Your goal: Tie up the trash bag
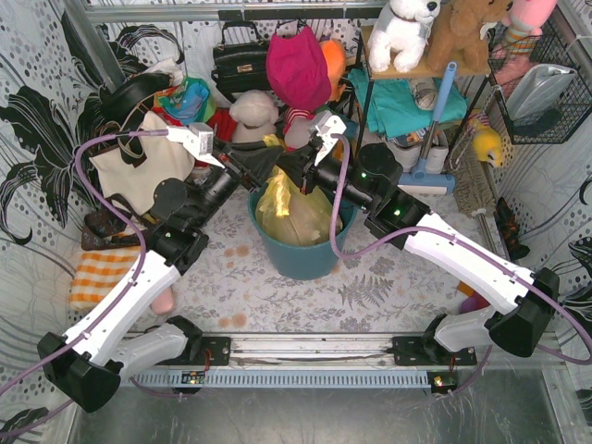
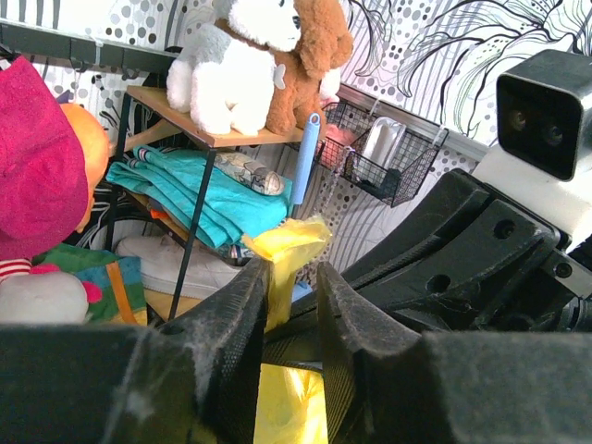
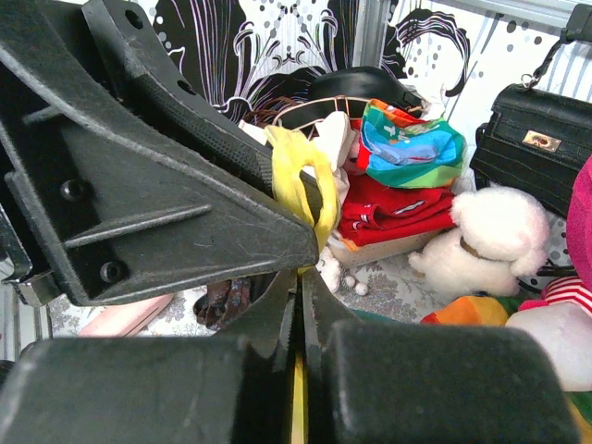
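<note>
The yellow trash bag [image 1: 291, 215] sits in a teal round bin [image 1: 301, 261] at the middle of the table. Both grippers meet just above its mouth. My left gripper [image 1: 248, 178] [image 2: 291, 277] stands part open; a yellow handle strip [image 2: 285, 248] rises between its fingers [image 2: 231, 324], lying against the left one with a gap on the other side. My right gripper [image 1: 294, 176] [image 3: 298, 277] is shut on a thin yellow strip [image 3: 298, 400]. In the right wrist view another yellow handle strip [image 3: 294, 171] loops over the left gripper's finger just ahead.
A cream tote bag [image 1: 139, 171] and black handbag [image 1: 242, 60] stand at the back left. A shelf with plush toys [image 1: 407, 37], a blue-handled brush [image 1: 435, 129] and a wire basket [image 1: 541, 88] are at the back right. An orange checked cloth [image 1: 102, 273] lies left.
</note>
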### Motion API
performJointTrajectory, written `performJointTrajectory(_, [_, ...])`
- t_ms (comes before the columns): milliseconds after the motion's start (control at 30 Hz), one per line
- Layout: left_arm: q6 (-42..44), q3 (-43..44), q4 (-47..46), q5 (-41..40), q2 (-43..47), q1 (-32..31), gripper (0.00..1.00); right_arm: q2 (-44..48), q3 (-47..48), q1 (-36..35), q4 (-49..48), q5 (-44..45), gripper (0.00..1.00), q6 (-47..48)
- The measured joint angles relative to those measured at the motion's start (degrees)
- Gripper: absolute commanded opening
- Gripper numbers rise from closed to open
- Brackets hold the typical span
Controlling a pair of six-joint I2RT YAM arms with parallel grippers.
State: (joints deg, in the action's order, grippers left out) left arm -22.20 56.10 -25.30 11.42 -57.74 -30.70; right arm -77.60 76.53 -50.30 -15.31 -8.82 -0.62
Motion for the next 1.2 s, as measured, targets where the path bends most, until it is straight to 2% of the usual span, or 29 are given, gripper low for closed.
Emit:
performJointTrajectory(67, [0.0, 0.0, 0.0, 0.0, -0.2, 0.0, 0.25, 0.0, -0.1, 0.0, -0.1, 0.0, 0.00, 0.0])
performJointTrajectory(167, [0.1, 0.0, 0.0, 0.0, -0.3, 0.0, 0.24, 0.0, -0.2, 0.0, -0.2, 0.0, 0.00, 0.0])
performJointTrajectory(200, [0.1, 0.0, 0.0, 0.0, -0.3, 0.0, 0.28, 0.0, -0.2, 0.0, -0.2, 0.0, 0.00, 0.0])
performJointTrajectory(233, [0.2, 0.0, 0.0, 0.0, -0.3, 0.0, 0.40, 0.0, -0.2, 0.0, -0.2, 0.0, 0.00, 0.0])
performJointTrajectory(267, [0.2, 0.0, 0.0, 0.0, -0.3, 0.0, 0.45, 0.0, -0.2, 0.0, -0.2, 0.0, 0.00, 0.0])
performJointTrajectory(367, [0.3, 0.0, -0.4, 0.0, -0.3, 0.0, 0.46, 0.0, -0.3, 0.0, -0.3, 0.0, 0.00, 0.0])
performJointTrajectory(467, [0.3, 0.1, -0.8, 0.1, -0.6, 0.0, 0.34, 0.0, -0.5, 0.0, -0.4, -0.1, 0.00, 0.0])
performJointTrajectory(600, [0.6, 0.2, -0.9, 0.1, -1.4, 0.0, 0.25, 0.0, -0.7, 0.0, -0.6, -0.2, 0.00, -0.2])
performJointTrajectory(767, [1.0, 0.4, -1.0, 0.1, -2.1, 0.0, 0.02, 0.0, -0.7, 0.0, -0.6, -0.2, 0.00, -0.2])
performJointTrajectory(933, [1.4, 0.4, -1.0, 0.2, -2.2, 0.0, 0.00, 0.0, -0.7, 0.0, -0.6, -0.2, 0.00, -0.2])
performJointTrajectory(967, [1.4, 0.4, -1.0, 0.2, -2.2, 0.0, 0.00, 0.0, -0.7, 0.0, -0.6, -0.2, 0.04, -0.2])
performJointTrajectory(1067, [1.6, 0.4, -1.0, 0.2, -2.1, 0.0, 0.00, 0.2, -0.7, 0.0, -0.3, -0.2, 0.30, -0.9])
performJointTrajectory(1133, [1.7, 0.4, -1.2, 0.1, -2.1, 0.0, 0.00, 0.6, -0.5, 0.0, 1.6, -0.2, 0.38, -1.9])
performJointTrajectory(1200, [1.9, 0.4, -1.3, 0.1, -2.1, 0.0, 0.00, 0.9, 0.9, 0.0, 4.9, 0.1, 0.42, -3.4])
